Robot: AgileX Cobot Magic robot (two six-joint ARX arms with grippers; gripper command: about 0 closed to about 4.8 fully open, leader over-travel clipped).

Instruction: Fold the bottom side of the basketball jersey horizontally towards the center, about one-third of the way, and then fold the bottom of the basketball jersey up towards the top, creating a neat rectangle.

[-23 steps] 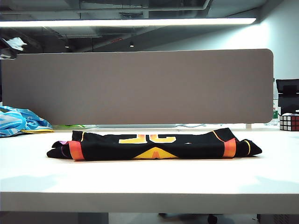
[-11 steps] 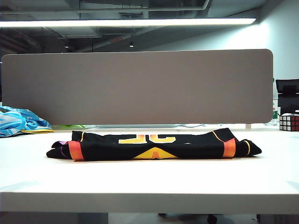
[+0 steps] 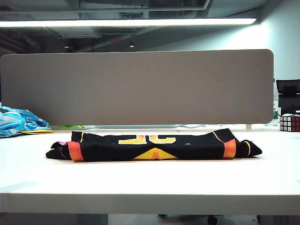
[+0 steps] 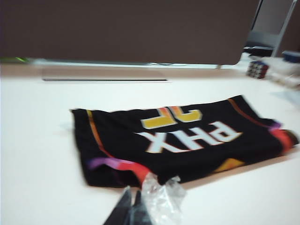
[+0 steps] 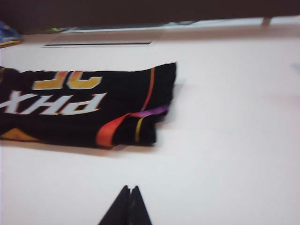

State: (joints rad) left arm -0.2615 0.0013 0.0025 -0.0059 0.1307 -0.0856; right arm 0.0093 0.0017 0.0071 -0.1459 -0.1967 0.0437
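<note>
On the table (image 3: pixel 150 183): jersey (image 3: pixel 152 145) lies folded into a long flat band across the middle, near the front edge, nothing touching it.
Jersey, top face: black cloth with white "PHX" lettering and part of a yellow-orange number, both upside down in the two wrist views; thin orange side stripes run toward each end.
Jersey, ends: orange-to-pink trim bunches at both ends; the left end in the exterior view has a bit of purple poking out.
Jersey, front edge: a yellow-orange triangle shows at the middle of the fold.
Left gripper (image 4: pixel 132 208): fingers pressed together, holding nothing, hanging above bare table just short of the jersey's near edge; a crumpled bit of clear film (image 4: pixel 161 199) sits right beside its tips, though I cannot tell whether it is stuck to them.
Right gripper (image 5: pixel 129 204): fingers together too, empty, over bare table, apart from the jersey's striped end.
Arms in the exterior view: neither one shows.
Behind the table: wide grey-brown divider panel (image 3: pixel 138 86).
Far left: light blue cloth (image 3: pixel 21 121) in a heap.
Far right: Rubik's cube (image 3: pixel 290 122) on the table's back corner.
</note>
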